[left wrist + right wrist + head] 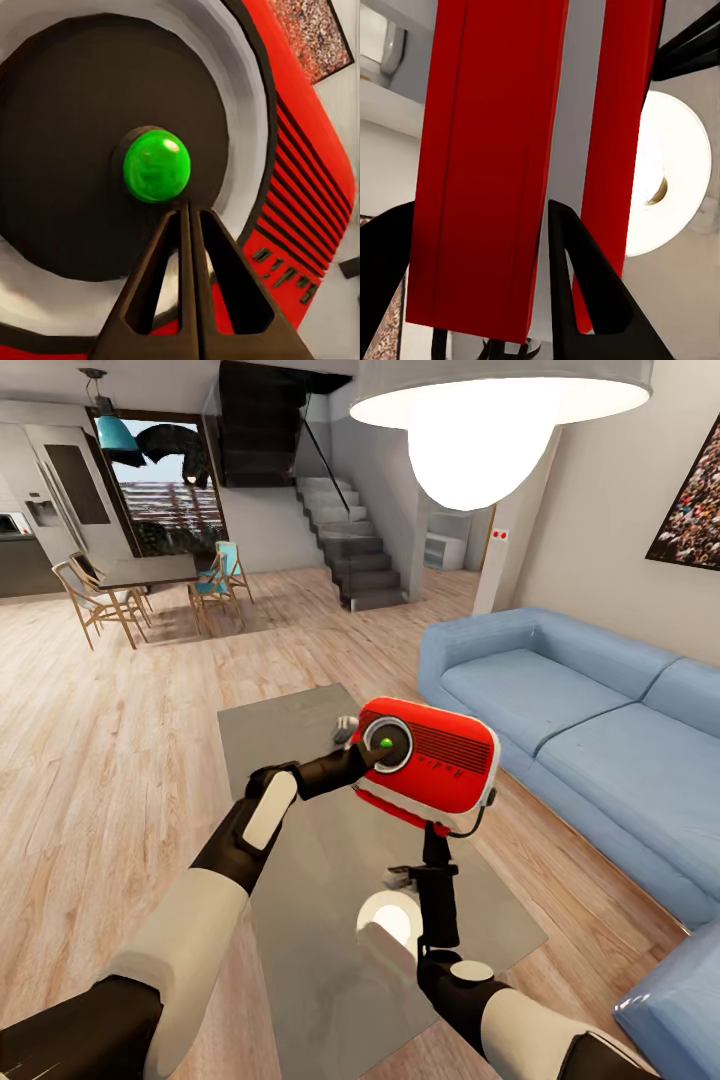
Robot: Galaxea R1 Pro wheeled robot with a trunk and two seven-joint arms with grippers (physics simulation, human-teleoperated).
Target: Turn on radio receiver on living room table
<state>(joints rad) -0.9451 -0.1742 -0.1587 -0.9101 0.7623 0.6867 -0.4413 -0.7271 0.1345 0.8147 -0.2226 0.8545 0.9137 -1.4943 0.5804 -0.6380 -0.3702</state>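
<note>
right hand (432, 838) holds radio receiver (440, 760) up from below, closed left hand (372, 756) tips just short of green button (156, 165).

**Radio held aloft, sofa close by**

The radio receiver (430, 762) sits raised above the table (300, 920), its dial side faced by the left gripper (378, 752). The blue sofa (580, 730) bounds the table's right side; bare wood floor (110, 760) lies left.

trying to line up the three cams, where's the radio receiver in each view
Head view: radio receiver at centre, held above the table.
Left wrist view: its dial and grille close up, left gripper by the green button.
Right wrist view: red body between the fingers.
Shared landmark: the red casing.
</note>
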